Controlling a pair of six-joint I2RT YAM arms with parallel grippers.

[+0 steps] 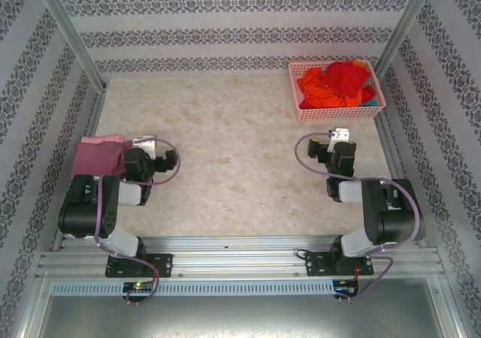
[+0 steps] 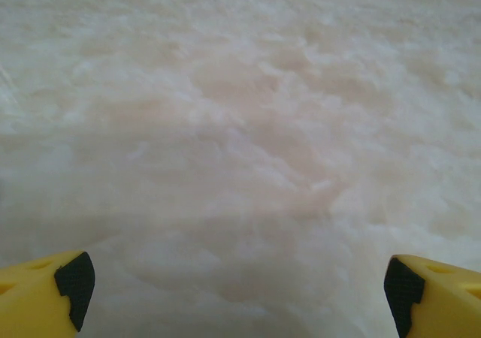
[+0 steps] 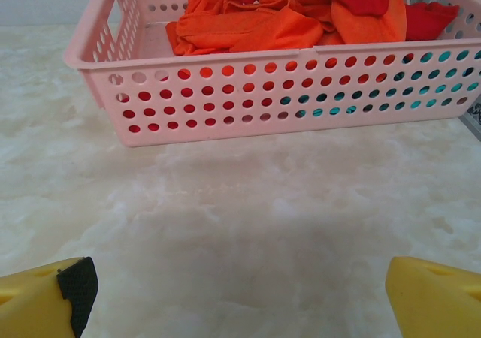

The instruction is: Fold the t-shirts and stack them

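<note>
Below the empty, wide-spread left gripper [image 2: 240, 285] and right gripper [image 3: 240, 285]: cream marbled tabletop [image 2: 240, 128], damask-striped wallpaper [image 1: 225, 30] around. Red-orange t-shirts [image 3: 248, 22] fill a pink basket [image 3: 263, 90] ahead of the right; mauve t-shirt [image 1: 96, 159] beside the left.

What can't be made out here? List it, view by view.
- Top view: the shirt pile at left, mauve and pink. The left arm covers its right edge, so the count is unclear.
- Top view: red and orange shirts lie heaped in the basket. Their number cannot be told.
- Right wrist view: teal cloth is glimpsed through the wall holes, and the basket's right end is cut off.
</note>
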